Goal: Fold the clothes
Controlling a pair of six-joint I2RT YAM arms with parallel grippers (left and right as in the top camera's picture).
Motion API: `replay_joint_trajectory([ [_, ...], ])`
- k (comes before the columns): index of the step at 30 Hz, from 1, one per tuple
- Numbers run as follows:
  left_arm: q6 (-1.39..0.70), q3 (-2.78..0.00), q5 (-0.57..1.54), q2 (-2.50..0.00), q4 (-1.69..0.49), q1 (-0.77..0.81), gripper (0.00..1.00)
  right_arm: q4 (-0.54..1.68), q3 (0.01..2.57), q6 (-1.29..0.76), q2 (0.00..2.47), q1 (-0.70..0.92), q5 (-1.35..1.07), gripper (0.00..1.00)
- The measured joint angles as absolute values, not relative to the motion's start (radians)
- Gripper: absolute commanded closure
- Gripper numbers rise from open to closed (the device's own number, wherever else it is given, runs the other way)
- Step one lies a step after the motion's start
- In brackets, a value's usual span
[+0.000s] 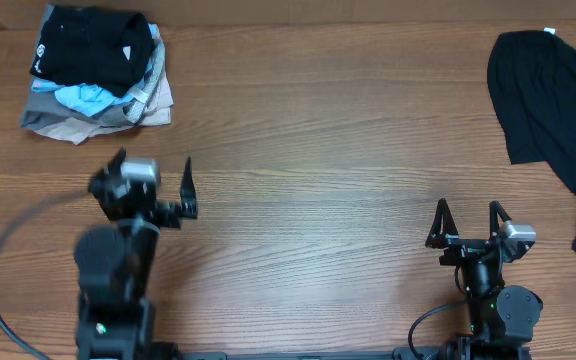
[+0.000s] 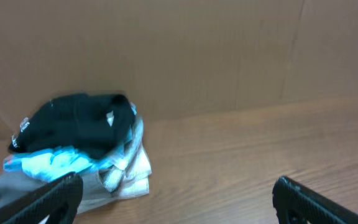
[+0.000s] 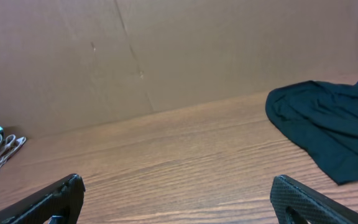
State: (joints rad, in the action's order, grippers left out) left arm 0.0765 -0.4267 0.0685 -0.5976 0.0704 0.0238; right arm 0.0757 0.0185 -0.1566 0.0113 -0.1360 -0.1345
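Finding 1, work piece. A loose black garment (image 1: 553, 105) lies unfolded and crumpled in the upper right of the overhead frame. It is flat on the wooden table (image 1: 318, 130) and runs off the right edge of the frame. Its long axis goes from the top of the frame down toward the lower right. A small white tag shows at its top edge.

Finding 2, finished items. A stack of folded clothes (image 1: 93, 80) sits in the upper left of the frame. A folded black piece with white markings is on top, with light blue and grey-beige pieces beneath.

Finding 3, grippers. The left gripper (image 1: 154, 165) is left of centre, below the stack and near it. Its fingers are spread wide and hold nothing. The right gripper (image 1: 467, 210) is in the lower right, fingers likewise apart and empty. Neither touches any fabric.

Finding 4, governing relation. The loose garment is above and to the right of the right gripper. In the right wrist view its near hem appears at the right side, ahead of the fingers and off their centre line. The left gripper is well apart from it, across the table.

Assessment. The right arm is the nearer and better placed to reach the garment first. It would likely have to travel forward and outward, and the nearest fabric it would meet is the lower left edge. Part of the garment is out of frame, so its full outline cannot be confirmed.
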Motion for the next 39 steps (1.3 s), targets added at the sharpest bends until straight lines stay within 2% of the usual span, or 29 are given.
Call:
replay_joint_trajectory([
  [5,0.077,-0.176,0.070,-0.358,0.152,0.017,0.00,0.075,0.019,-0.157,0.011,-0.136,-0.134,0.00],
  [16,0.057,-0.021,0.071,-0.044,0.028,-0.042,0.00,0.075,0.019,-0.157,0.011,-0.136,-0.134,0.00],
  [21,0.057,-0.015,0.071,-0.017,-0.074,-0.042,0.00,0.076,0.019,-0.157,0.011,-0.136,-0.134,0.00],
  [39,0.057,-0.013,0.070,-0.017,-0.076,-0.042,0.00,0.076,0.019,-0.157,0.011,-0.136,-0.134,0.00],
])
